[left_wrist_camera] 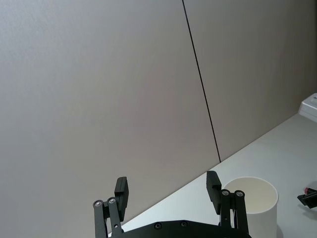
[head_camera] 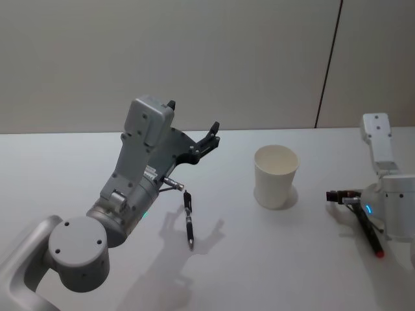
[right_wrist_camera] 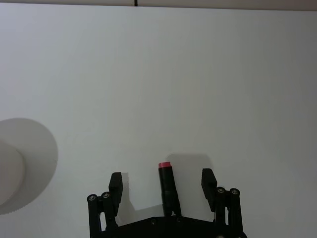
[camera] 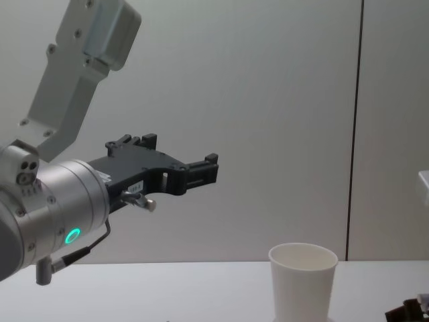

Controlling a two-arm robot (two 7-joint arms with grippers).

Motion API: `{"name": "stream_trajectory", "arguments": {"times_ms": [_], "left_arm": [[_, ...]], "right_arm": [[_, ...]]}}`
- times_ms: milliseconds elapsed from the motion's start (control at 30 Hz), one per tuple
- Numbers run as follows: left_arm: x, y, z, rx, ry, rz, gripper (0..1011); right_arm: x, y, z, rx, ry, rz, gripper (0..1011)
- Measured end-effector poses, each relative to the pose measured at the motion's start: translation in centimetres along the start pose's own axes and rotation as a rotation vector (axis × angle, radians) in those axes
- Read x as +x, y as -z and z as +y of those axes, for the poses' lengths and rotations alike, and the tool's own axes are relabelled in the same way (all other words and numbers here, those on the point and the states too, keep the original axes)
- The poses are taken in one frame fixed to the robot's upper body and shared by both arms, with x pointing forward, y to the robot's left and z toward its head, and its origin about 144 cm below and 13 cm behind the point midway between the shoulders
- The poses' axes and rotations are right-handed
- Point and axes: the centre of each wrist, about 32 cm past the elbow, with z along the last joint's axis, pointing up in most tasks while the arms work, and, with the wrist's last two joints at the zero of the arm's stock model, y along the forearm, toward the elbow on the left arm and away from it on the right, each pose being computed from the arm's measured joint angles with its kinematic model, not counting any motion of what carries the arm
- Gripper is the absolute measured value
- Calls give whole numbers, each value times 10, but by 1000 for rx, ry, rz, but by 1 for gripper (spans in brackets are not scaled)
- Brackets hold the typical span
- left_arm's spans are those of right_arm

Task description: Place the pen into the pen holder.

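A slim black pen (head_camera: 367, 232) with a red tip lies on the table at the right, beside my right arm (head_camera: 393, 206). In the right wrist view that pen (right_wrist_camera: 167, 188) lies between the spread fingers of my open right gripper (right_wrist_camera: 162, 179), untouched by either pad. The pen holder, a white paper cup (head_camera: 275, 176), stands upright in the middle of the table, to the left of that pen. My left gripper (head_camera: 211, 138) hangs open and empty, raised above the table left of the cup (left_wrist_camera: 253, 199).
A second black pen (head_camera: 189, 220) lies on the table under my raised left arm, left of the cup (camera: 303, 280). A plain wall with a dark vertical seam (head_camera: 329, 65) rises behind the table.
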Motion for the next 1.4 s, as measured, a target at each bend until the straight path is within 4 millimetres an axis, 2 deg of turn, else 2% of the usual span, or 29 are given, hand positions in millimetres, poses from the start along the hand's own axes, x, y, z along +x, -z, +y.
{"name": "stream_trajectory", "arguments": {"times_ms": [167, 333, 533, 567, 667, 767, 800, 900, 1000, 1033, 1100, 1200, 1400], "left_arm": [[0, 0, 0, 0, 0, 0, 1003], [0, 0, 0, 0, 0, 0, 1003], [0, 0, 0, 0, 0, 0, 1003], [0, 0, 0, 0, 0, 0, 1003], [0, 0, 0, 0, 0, 0, 1003], [0, 0, 0, 0, 0, 0, 1003], [0, 0, 0, 0, 0, 0, 1003], [0, 0, 0, 0, 0, 0, 1003], [0, 0, 0, 0, 0, 0, 1003], [0, 0, 0, 0, 0, 0, 1003], [0, 0, 0, 0, 0, 0, 1003], [0, 0, 0, 0, 0, 0, 1003], [0, 0, 0, 0, 0, 0, 1003]], "right_arm": [[-2, -1, 3, -4, 2, -4, 1001], [-2, -1, 5, -8, 2, -6, 933], [-3, -1, 8, -16, 4, -9, 752], [-3, 0, 9, -17, 4, -9, 752], [-3, 0, 10, -21, 5, -10, 622], [-3, 1, 11, -25, 7, -11, 552], [-3, 1, 12, -27, 8, -12, 487], [-3, 2, 14, -30, 8, -12, 416], [-3, 3, 16, -33, 10, -11, 285], [-3, 3, 16, -33, 10, -11, 285], [-3, 3, 17, -36, 11, -11, 206], [-2, 4, 18, -36, 13, -10, 160], [-1, 6, 18, -23, 11, -7, 159]]}}
